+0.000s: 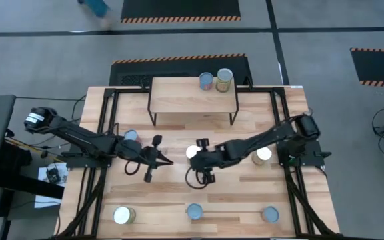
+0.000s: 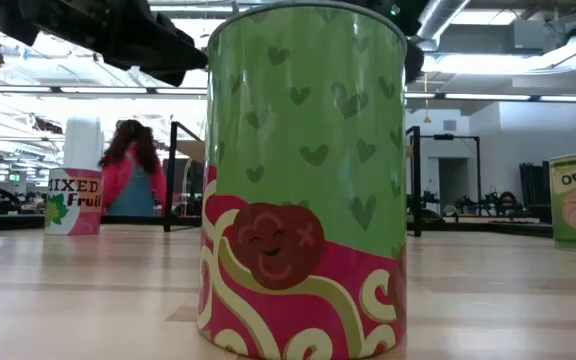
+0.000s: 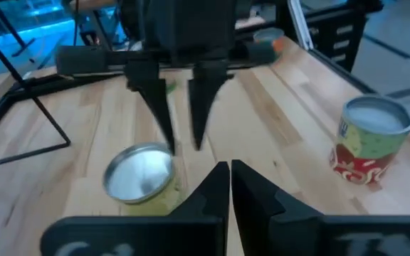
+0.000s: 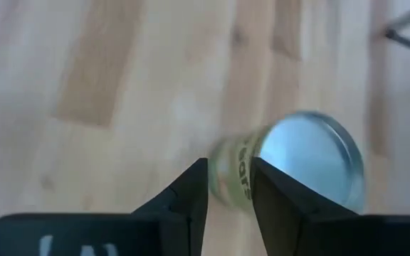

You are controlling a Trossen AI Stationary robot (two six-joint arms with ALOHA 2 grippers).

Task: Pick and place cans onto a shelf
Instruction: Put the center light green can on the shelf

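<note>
- Silver-topped can with a yellow-green label (image 1: 193,153) stands at the table's centre, at six o'clock from the light wood, black-legged shelf (image 1: 179,101).
- Right gripper (image 1: 197,155) hovers over it, fingers narrowly apart.
- Left gripper (image 1: 167,161), at the can's nine o'clock, is pinched closed, empty.
- Two cans (image 1: 207,81) on the shelf.

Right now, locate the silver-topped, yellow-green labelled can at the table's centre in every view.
High view: the silver-topped can sits at table centre.
Low view: not visible.
Left wrist view: lower left.
Right wrist view: right of centre.
Shared landmark: the fingers of the right gripper, beside it.
</note>
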